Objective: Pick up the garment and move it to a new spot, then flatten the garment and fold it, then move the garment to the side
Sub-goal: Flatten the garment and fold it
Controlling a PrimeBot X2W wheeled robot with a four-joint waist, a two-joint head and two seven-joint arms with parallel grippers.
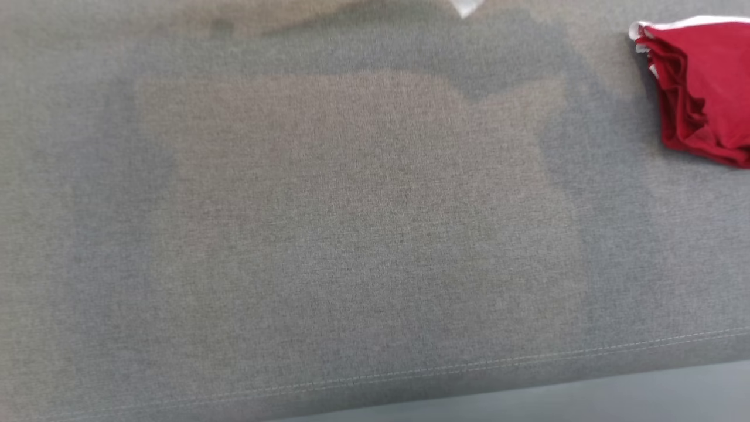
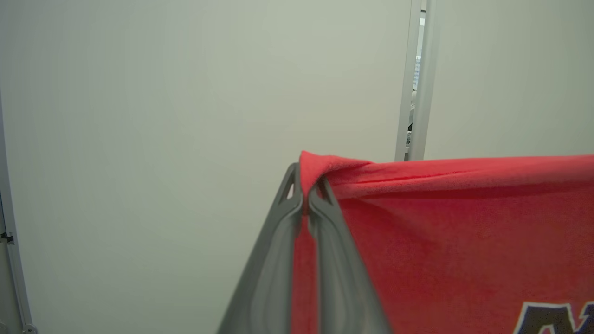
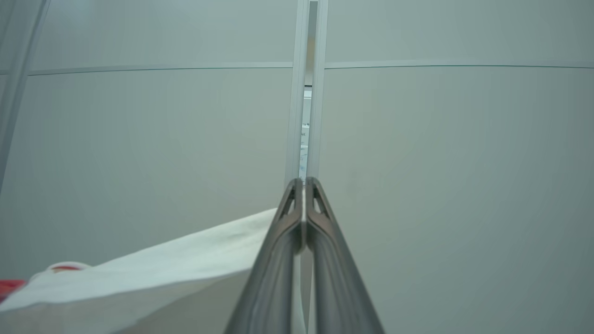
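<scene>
In the left wrist view my left gripper (image 2: 305,197) is shut on the top corner of a red garment (image 2: 455,232). Its upper hem runs taut to the right, and a dark print (image 2: 557,317) shows at the lower right. In the right wrist view my right gripper (image 3: 304,204) is shut on a white cloth edge (image 3: 185,264) that stretches left toward a bit of red (image 3: 9,287). Both grippers are raised in front of pale wall panels. Whether the white cloth belongs to the same garment I cannot tell.
In the head view a grey fabric surface (image 1: 351,234) spreads wide, with a stitched front edge (image 1: 527,360) and floor (image 1: 586,398) below it. A crumpled red bundle with white trim (image 1: 703,88) lies at the far right. A small white tip (image 1: 466,7) pokes in at the top.
</scene>
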